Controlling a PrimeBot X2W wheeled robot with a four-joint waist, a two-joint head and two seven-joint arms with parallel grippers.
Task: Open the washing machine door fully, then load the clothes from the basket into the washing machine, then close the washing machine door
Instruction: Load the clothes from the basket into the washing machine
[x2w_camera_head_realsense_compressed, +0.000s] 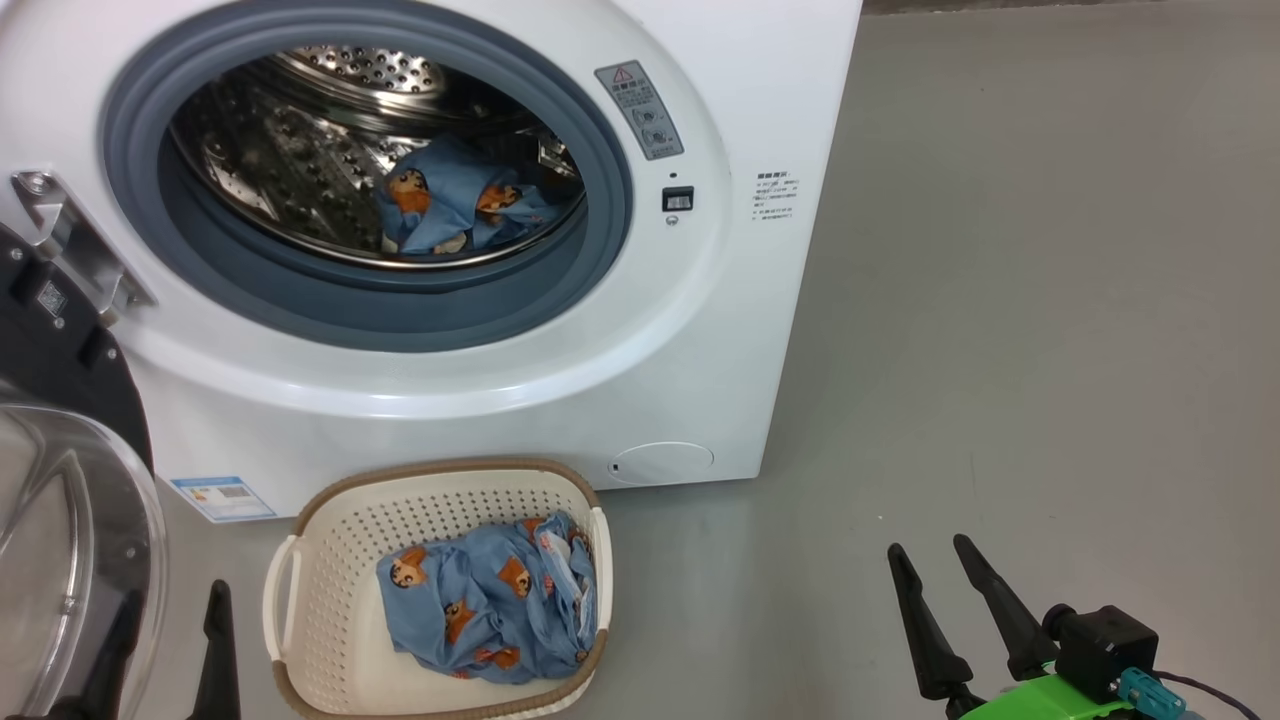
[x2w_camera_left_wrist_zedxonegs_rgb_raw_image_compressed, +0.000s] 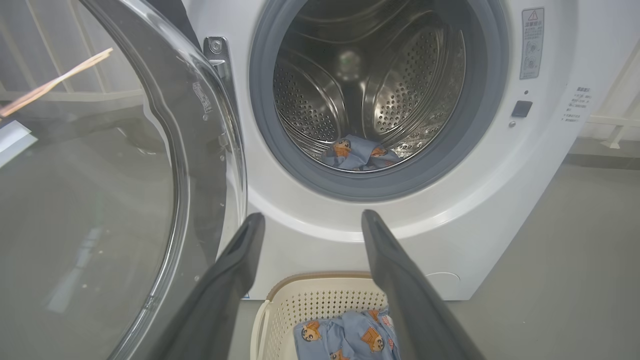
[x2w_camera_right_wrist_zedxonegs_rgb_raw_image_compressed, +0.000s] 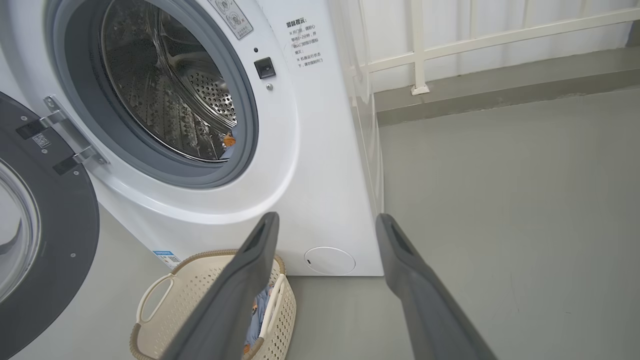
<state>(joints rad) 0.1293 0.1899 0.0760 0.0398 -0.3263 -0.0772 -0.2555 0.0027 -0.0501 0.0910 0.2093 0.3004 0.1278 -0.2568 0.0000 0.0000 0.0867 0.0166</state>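
– On the floor by the washer front: what sits where?
– basket (x2w_camera_head_realsense_compressed: 440, 470) on the floor (x2w_camera_head_realsense_compressed: 1000, 350), just below the opening, near the washing machine (x2w_camera_head_realsense_compressed: 700, 350) base. Can't tell if it touches. Blue clothes (x2w_camera_head_realsense_compressed: 490, 610) with orange prints are bunched toward its right end.
– Anything in the drum?
– Yes, another blue printed garment (x2w_camera_head_realsense_compressed: 450, 200) lies at the bottom of the steel drum (x2w_camera_head_realsense_compressed: 300, 170), behind the grey gasket (x2w_camera_head_realsense_compressed: 380, 320).
– Door?
– washing machine door (x2w_camera_head_realsense_compressed: 60, 380) is swung wide to the left on its metal hinge (x2w_camera_head_realsense_compressed: 70, 240), with the glass bowl (x2w_camera_head_realsense_compressed: 70, 560) bulging out at the robot's lower left.
– Tool states?
– left tool (x2w_camera_left_wrist_zedxonegs_rgb_raw_image_compressed: 312, 216): fingers spread, nothing between them. It sits just left of the basket, beside the glass bowl, pointing at the opening.
– Right one?
– right tool (x2w_camera_head_realsense_compressed: 928, 546): fingers apart too, empty. It hangs over bare floor right of the basket, well apart from it, past the washer's right front corner. The service flap (x2w_camera_right_wrist_zedxonegs_rgb_raw_image_compressed: 330, 260) shows between its fingers in the wrist view.
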